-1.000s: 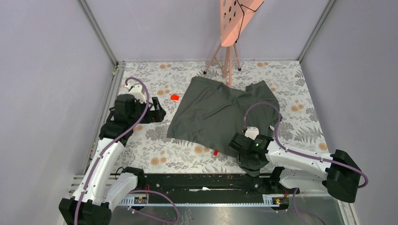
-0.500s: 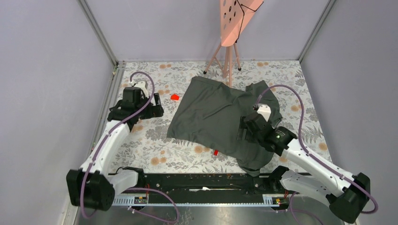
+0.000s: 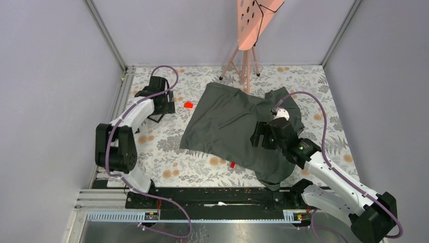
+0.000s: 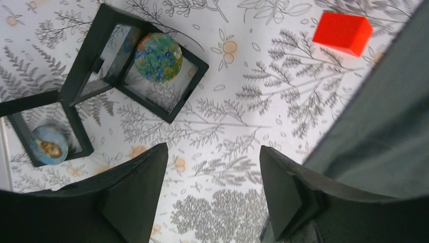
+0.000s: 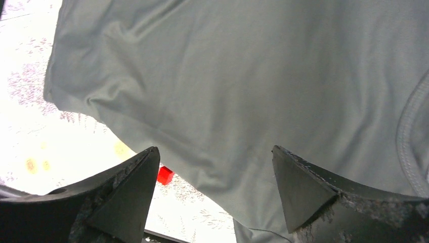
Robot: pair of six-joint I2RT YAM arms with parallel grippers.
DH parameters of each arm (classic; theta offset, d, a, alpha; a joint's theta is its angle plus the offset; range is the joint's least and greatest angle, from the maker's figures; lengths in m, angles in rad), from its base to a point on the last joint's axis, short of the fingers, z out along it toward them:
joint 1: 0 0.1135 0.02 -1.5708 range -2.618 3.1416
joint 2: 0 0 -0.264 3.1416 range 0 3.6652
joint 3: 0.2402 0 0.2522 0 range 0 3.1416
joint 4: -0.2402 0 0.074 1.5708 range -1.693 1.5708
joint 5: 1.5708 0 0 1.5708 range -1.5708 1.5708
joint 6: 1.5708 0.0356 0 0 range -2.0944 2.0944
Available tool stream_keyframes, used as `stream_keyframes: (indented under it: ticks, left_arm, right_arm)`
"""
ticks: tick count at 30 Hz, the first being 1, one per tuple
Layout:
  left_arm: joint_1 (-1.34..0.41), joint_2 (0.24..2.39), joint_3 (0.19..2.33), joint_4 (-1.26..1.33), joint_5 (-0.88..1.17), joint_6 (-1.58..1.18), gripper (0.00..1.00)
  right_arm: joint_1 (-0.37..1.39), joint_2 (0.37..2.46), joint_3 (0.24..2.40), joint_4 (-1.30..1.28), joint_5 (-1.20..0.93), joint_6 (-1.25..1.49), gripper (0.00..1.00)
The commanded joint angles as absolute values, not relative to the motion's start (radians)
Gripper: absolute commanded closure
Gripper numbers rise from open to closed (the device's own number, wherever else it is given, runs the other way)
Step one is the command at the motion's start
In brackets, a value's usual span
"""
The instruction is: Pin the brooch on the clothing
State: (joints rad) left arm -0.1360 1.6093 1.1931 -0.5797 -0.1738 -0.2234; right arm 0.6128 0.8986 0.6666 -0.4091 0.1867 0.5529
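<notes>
Pickup stage, I'd say: left gripper (image 4: 212, 152), jaws apart and empty, hovers left of the T-shirt (image 3: 227, 126), where the framed brooch (image 4: 158, 57) lies. Right gripper (image 5: 213, 149) gapes empty over the T-shirt. Next: centre on brooch, pinch.

I see the T-shirt (image 3: 227, 126) spread mid-counter (image 3: 167, 162), the stand (image 3: 246, 55) behind it. A small block (image 3: 188, 105) lies just left of its far corner, a second block (image 3: 232, 164) at its near edge. Two frames (image 4: 146, 107) sit further left.

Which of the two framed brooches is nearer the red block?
The upper, blue-green brooch; the paler brooch lies farther from the red block.
</notes>
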Motion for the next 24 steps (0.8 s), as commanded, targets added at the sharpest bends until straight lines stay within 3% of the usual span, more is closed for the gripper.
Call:
stream_keyframes:
  ticks: [1, 12, 24]
  left_arm:
    - [-0.118, 1.696, 1.269, -0.520, -0.223, -0.297, 0.28]
    - [-0.096, 1.692, 1.120, -0.229, -0.313, -0.618, 0.25]
    - [-0.080, 1.695, 1.043, -0.118, -0.429, -0.798, 0.26]
  right_arm:
    - [0.601, 0.887, 0.649, -0.306, 0.092, 0.529, 0.11]
    - [0.577, 0.899, 0.629, -0.260, 0.003, 0.518, 0.11]
    - [0.566, 0.898, 0.610, -0.226, -0.073, 0.542, 0.10]
